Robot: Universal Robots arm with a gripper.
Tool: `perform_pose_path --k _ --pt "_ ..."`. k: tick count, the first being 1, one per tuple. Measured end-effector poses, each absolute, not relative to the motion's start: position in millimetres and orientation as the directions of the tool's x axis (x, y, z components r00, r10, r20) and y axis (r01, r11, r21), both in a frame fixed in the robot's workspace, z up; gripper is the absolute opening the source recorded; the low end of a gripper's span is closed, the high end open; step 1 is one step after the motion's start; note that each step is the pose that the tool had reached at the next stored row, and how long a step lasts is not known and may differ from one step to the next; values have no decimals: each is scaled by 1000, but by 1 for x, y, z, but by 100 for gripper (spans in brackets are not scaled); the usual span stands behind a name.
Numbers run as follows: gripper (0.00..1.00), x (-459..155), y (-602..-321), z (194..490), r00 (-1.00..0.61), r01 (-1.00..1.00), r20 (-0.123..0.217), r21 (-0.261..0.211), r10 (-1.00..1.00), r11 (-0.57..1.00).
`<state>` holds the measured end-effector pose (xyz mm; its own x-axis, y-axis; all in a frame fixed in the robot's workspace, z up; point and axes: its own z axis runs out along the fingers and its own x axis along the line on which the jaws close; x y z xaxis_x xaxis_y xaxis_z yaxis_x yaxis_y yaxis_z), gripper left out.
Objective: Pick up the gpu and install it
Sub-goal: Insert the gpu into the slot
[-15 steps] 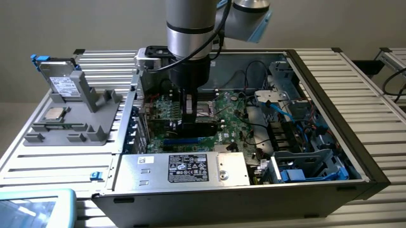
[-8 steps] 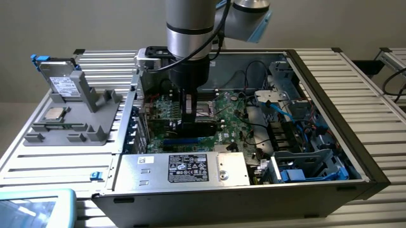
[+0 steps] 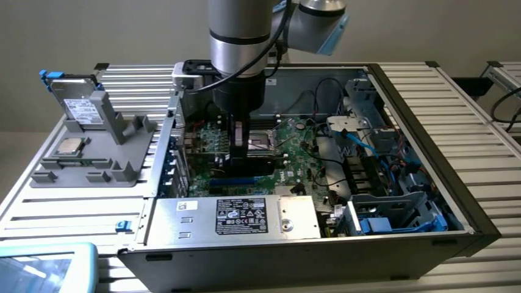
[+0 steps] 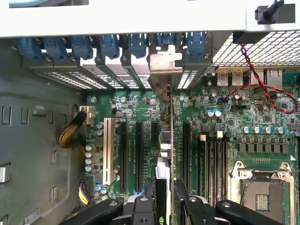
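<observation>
My gripper [image 3: 244, 146] reaches down into the open computer case [image 3: 423, 110] over the large green motherboard [image 3: 297, 152]. It is shut on the gpu [image 3: 254, 163], whose black body shows just under the fingers. In the wrist view the gpu [image 4: 164, 140] stands edge-on between the two black fingers [image 4: 183, 199], in line with one of the long black expansion slots [image 4: 139, 154]. Its silver end bracket [image 4: 165, 65] sits against the rear slot openings with blue clips [image 4: 108, 47]. I cannot tell whether the card's edge is seated in the slot.
A grey fixture [image 3: 97, 152] at the exterior view's left holds the silver hard drive [image 3: 82, 107] and a CPU [image 3: 69, 145]. Inside the case are the power supply [image 3: 244, 217], a blue drive cage [image 3: 399, 213], cables [image 3: 350, 137] and the CPU socket [image 4: 262, 192].
</observation>
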<state>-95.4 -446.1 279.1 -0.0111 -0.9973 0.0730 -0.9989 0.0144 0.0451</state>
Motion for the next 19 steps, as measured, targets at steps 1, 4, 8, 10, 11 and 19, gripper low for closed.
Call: perform_pose_path --k 1,4,8,10,11,19 --pt "27 -96 -446 279 -11 -999 73 45 -997 14" --pt "27 -96 -446 278 -11 -999 73 45 -997 15" --pt "27 -98 -446 276 -11 -999 73 45 -997 15" --pt "27 -98 -446 275 -11 -999 73 45 -997 14" --pt "27 -98 -446 275 -11 -999 73 45 -997 15" --pt "27 -102 -446 273 -11 -999 73 46 -997 15"
